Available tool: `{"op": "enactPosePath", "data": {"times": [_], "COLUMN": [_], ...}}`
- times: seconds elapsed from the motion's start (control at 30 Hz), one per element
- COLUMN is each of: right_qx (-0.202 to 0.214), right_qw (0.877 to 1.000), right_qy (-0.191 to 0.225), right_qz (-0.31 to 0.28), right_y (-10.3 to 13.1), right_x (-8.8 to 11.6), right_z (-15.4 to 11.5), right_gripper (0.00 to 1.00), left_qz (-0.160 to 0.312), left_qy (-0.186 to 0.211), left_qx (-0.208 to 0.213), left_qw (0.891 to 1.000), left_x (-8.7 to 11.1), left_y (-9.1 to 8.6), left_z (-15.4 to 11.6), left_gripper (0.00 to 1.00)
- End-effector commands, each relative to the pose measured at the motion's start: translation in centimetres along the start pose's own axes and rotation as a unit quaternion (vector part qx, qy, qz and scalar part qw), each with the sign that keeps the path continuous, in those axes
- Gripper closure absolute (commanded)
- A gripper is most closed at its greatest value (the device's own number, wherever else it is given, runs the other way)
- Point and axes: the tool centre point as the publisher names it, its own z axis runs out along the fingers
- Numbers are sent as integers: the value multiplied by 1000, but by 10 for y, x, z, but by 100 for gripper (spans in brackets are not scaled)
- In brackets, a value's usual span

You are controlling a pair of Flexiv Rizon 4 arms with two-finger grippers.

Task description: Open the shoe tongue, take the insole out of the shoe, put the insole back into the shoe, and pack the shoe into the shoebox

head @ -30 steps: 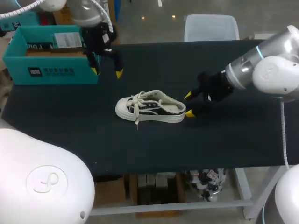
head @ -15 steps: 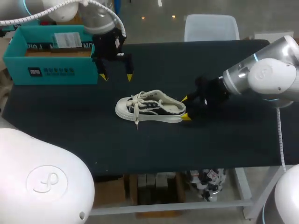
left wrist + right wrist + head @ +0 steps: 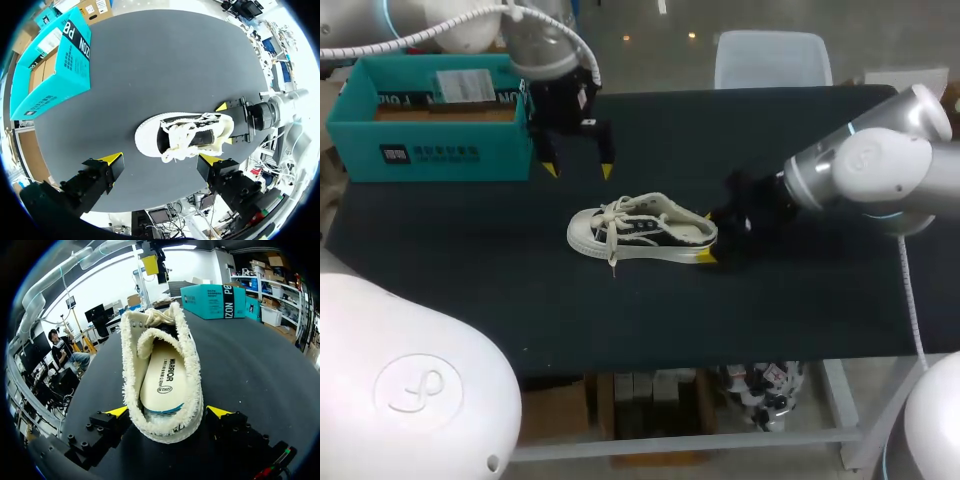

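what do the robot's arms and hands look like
Both arms are rounded silver-white tubes with light blue rings at joints. The left arm has a white cable running along it; a thin white cable hangs by the right arm. Each hand is a blocky black body with two fingers ending in bright yellow wedge tips: the left hand and the right hand.

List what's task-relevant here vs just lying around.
Job:
shoe
insole, inside the shoe
shoebox
left gripper, open
right gripper, open around the heel

Not the job:
black table
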Motion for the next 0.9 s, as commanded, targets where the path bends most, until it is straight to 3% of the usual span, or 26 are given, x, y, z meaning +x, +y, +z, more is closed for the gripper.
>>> {"op": "enactPosePath", "data": {"times": [0.03, 0.7, 0.73, 0.77, 0.8, 0.9], "right_qx": [-6, -15, -16, -19, -19, -21], "right_qw": [1000, 1000, 1000, 1000, 1000, 1000], "right_qy": [0, 6, 4, 3, 2, 2], "right_qz": [2, 11, 10, 10, 9, 6], "right_y": [-5, -12, -13, -14, -14, -15], "right_x": [-2, -3, -2, -2, -2, -2], "right_z": [7, 21, 21, 22, 22, 22], "right_gripper": [0, 0, 30, 93, 100, 100], "left_qz": [-3, -28, -33, -36, -35, -24], "left_qy": [1, 9, 9, 10, 11, 2], "left_qx": [-2, -8, -12, -15, -19, -22], "left_qw": [1000, 1000, 999, 999, 999, 999], "left_x": [2, 15, 16, 17, 19, 25], "left_y": [-1, -1, 0, 0, 0, 4], "left_z": [2, 6, 6, 6, 5, 5], "left_gripper": [0, 0, 0, 0, 0, 0]}}
